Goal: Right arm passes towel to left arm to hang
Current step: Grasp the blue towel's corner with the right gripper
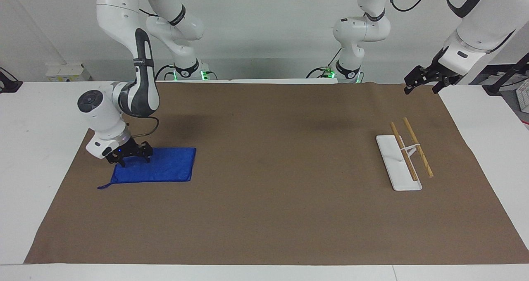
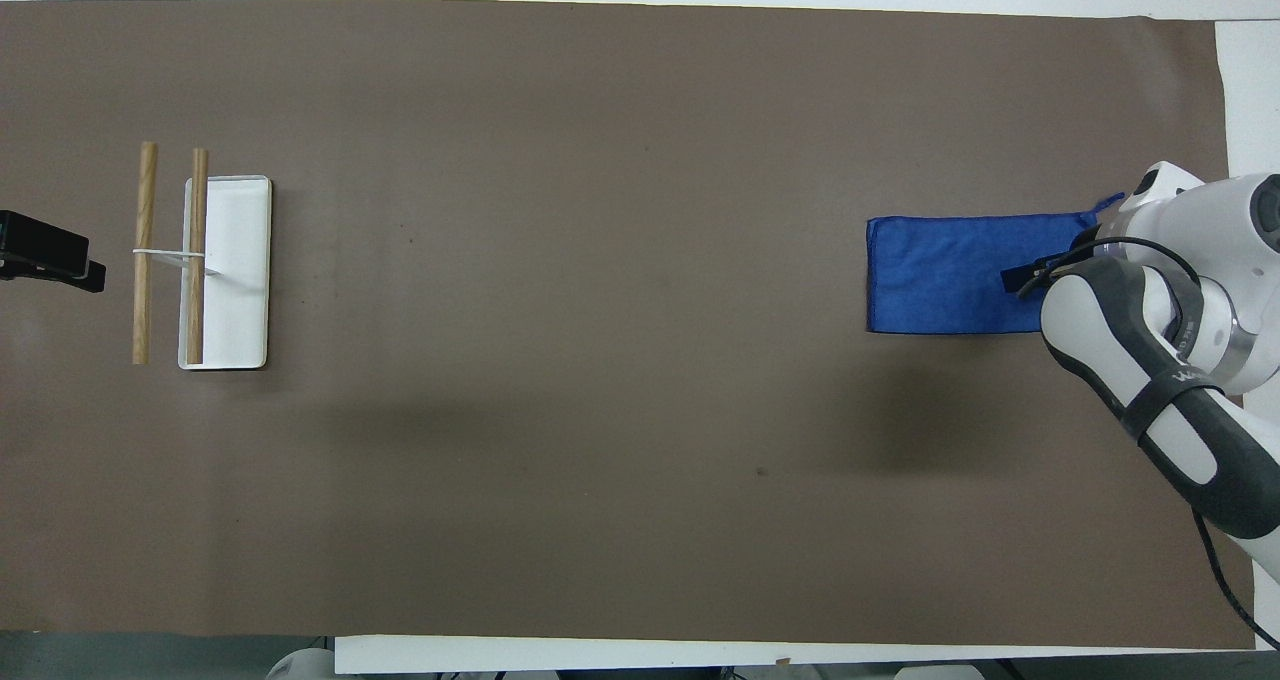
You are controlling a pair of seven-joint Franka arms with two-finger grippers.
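Brown paper covers the table, where the towel [image 1: 159, 165] lies flat at the right arm's end, long axis along the table, the cloth just in from its short edge directly under the right gripper [image 1: 131, 159], fingers wide above it, while the open left gripper [image 1: 421, 82] waits toward three o'clock above the rack [image 1: 396, 161].

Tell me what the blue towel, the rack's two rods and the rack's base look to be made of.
Towel: soft cloth, likely terry or microfiber; it lies limp and flat with a matte, fuzzy face and a stitched hem.
Rods: apparently wood; tan, matte, faintly grained dowels.
Rack base: smooth white tray with a raised rim, probably plastic or painted metal; which one cannot be told.
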